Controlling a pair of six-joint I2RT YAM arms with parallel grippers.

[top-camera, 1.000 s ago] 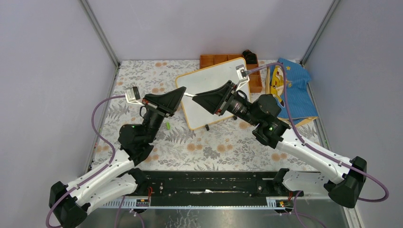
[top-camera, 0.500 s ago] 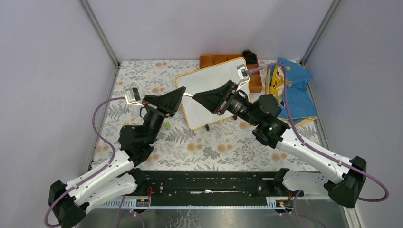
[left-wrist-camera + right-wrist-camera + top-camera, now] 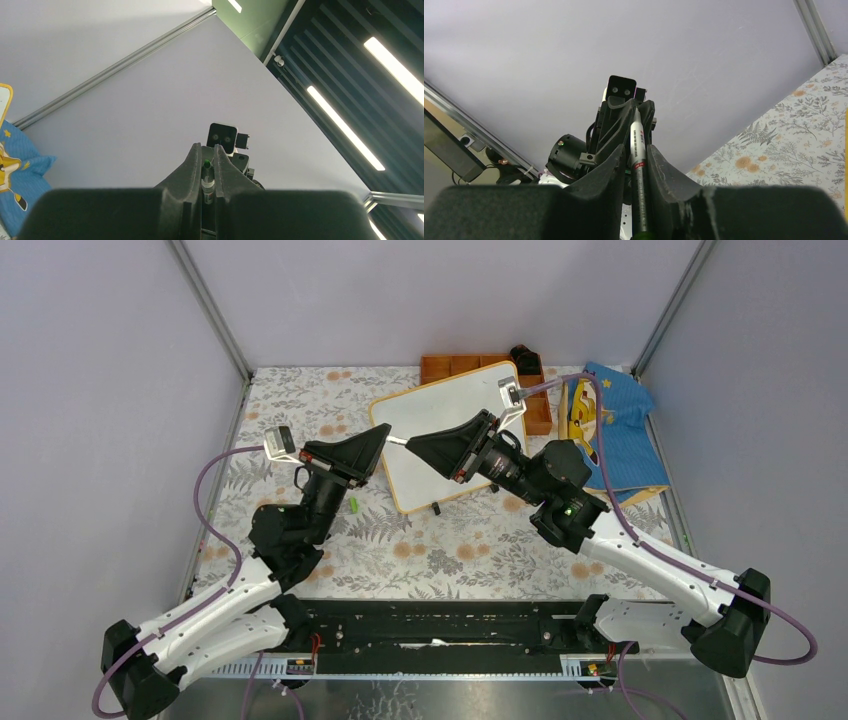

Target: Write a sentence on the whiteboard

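The whiteboard lies tilted at the back centre of the flowered table, and I see no sentence on its visible surface. My left gripper and right gripper meet tip to tip over the board's left edge, with a marker bridging them. In the left wrist view the left gripper is shut on the marker's white, pointed end. Seen from the right wrist, the right gripper has both fingers part open around the marker's dark barrel.
An orange compartment tray stands behind the board. A blue cloth with a yellow figure lies at the back right. On the tablecloth left of the board lies a small green cap. Grey walls enclose the table.
The right gripper's jaws have drawn in a little around the marker barrel. Both arms stay almost where they were.
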